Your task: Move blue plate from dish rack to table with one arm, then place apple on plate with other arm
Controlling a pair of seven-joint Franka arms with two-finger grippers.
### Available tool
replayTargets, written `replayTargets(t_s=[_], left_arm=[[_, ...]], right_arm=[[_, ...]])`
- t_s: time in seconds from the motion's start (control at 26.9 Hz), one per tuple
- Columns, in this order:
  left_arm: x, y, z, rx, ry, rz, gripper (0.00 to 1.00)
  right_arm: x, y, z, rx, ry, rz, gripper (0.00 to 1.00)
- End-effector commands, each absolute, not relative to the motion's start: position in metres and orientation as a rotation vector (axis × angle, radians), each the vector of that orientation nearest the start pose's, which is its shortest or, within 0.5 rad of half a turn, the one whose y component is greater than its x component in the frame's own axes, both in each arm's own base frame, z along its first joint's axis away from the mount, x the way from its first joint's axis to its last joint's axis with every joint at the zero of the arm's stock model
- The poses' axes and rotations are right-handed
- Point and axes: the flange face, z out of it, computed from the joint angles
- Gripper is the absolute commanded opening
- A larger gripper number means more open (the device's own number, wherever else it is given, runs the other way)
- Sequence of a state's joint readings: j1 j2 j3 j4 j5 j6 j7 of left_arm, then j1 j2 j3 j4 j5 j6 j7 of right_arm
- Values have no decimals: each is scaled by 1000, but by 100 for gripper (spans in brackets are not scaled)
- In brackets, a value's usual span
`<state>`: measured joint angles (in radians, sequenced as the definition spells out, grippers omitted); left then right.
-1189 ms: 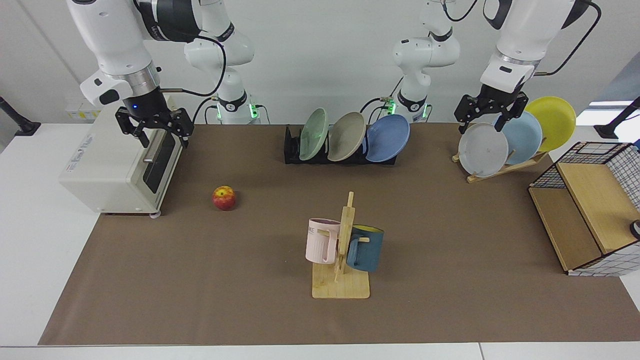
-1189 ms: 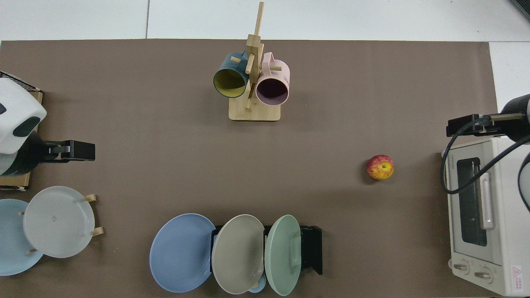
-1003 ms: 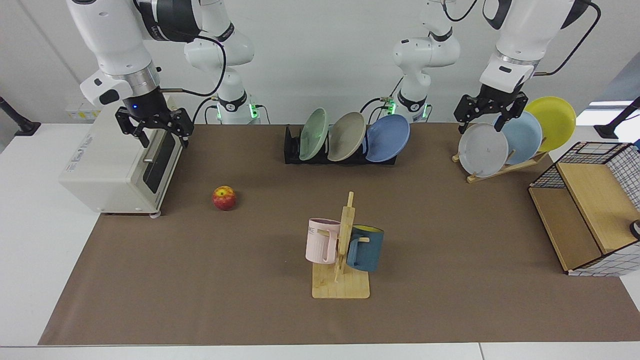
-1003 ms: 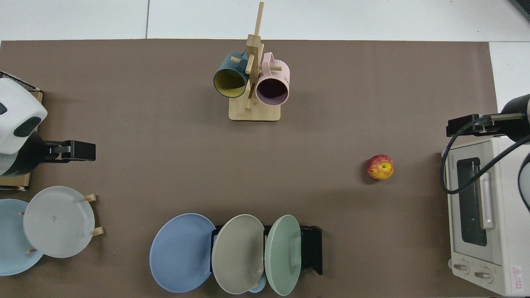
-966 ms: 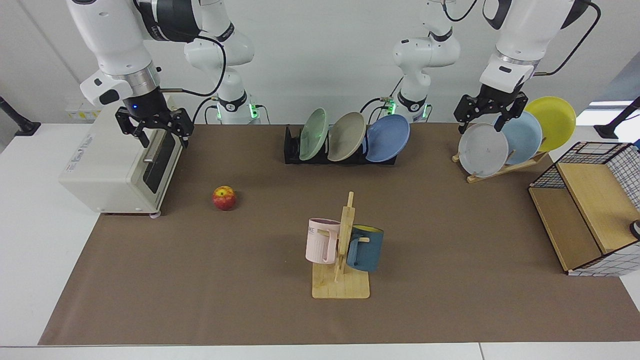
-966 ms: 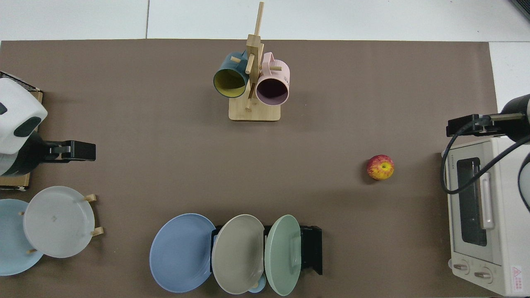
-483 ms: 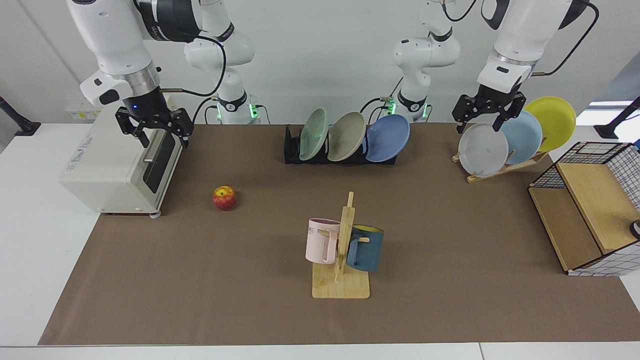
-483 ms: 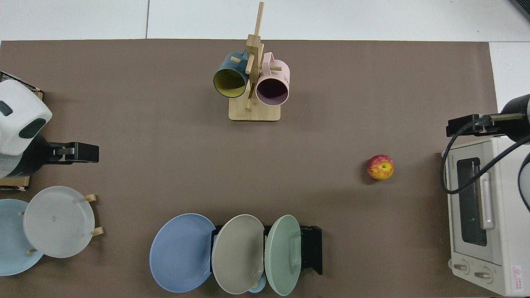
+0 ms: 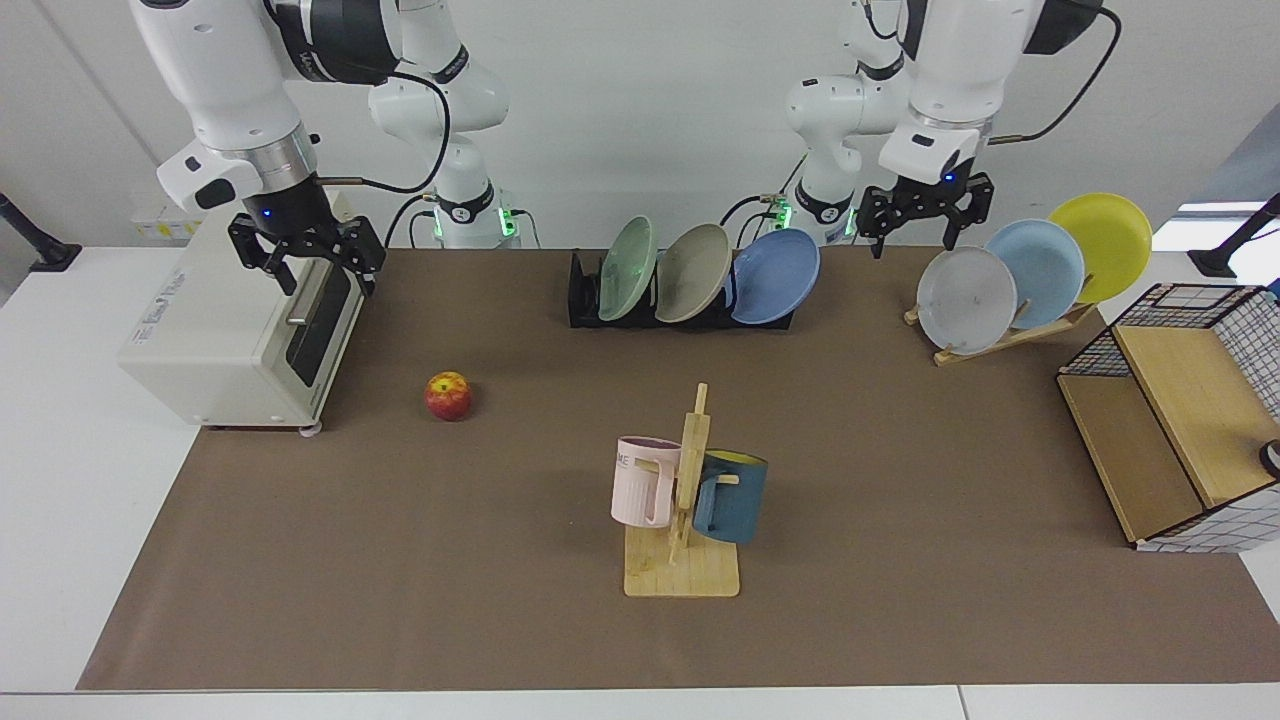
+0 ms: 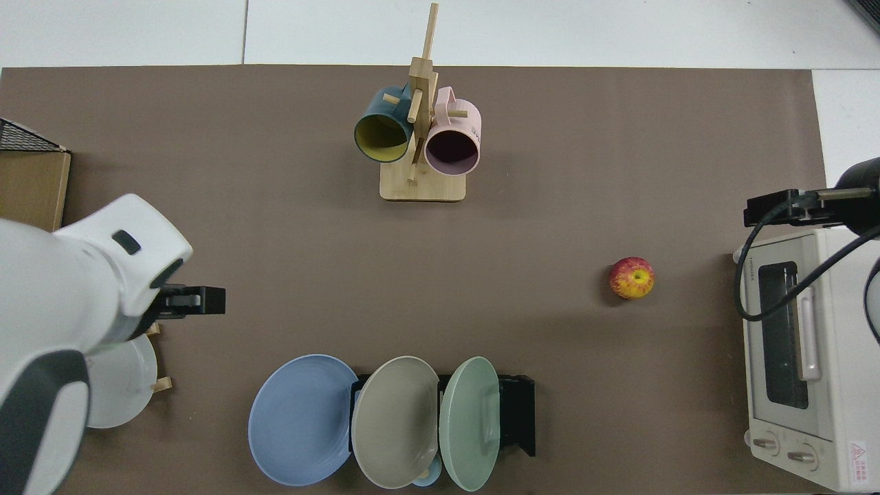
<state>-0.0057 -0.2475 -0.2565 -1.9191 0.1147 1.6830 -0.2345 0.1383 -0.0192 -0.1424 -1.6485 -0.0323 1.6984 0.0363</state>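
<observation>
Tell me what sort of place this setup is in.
Most likely a robotics lab staged as a kitchen: two arms mounted behind a white table with a brown mat, kitchen props such as a dish rack of plates, a mug tree and a toaster oven, against bare white walls.

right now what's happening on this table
Nothing is being held at this moment. The left gripper hangs with its jaws open between the dish rack and the wooden plate stand, to the side of the blue plate, which sits in the end slot of the rack. The right gripper waits, jaws open, over the toaster oven. The apple lies untouched on the brown mat of the table.
</observation>
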Motion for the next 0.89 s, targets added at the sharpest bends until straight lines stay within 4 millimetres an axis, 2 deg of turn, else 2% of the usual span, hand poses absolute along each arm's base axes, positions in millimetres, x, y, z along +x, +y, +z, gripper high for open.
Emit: replayTargets(t_s=[0.0, 0.07, 0.19, 0.41, 0.52, 0.67, 0.85], left_arm=[[394, -161, 536, -2820, -19, -198, 100], [376, -173, 512, -2791, -34, -215, 100], [356, -176, 503, -2781, -16, -203, 100], [342, -180, 453, -2769, 18, -208, 99], [342, -180, 452, -2768, 17, -199, 99], [339, -176, 442, -2768, 81, -148, 99], [331, -175, 432, -2796, 138, -39, 96]], right_arm=[[555, -8, 612, -3157, 41, -97, 100], [552, -7, 611, -3150, 39, -87, 100], [542, 0, 600, -3145, 36, -62, 100], [540, 13, 573, -3139, 81, -47, 100], [538, 18, 549, -3138, 124, -4, 100], [539, 42, 514, -3140, 109, 3, 100], [536, 47, 464, -3144, 131, 16, 100]])
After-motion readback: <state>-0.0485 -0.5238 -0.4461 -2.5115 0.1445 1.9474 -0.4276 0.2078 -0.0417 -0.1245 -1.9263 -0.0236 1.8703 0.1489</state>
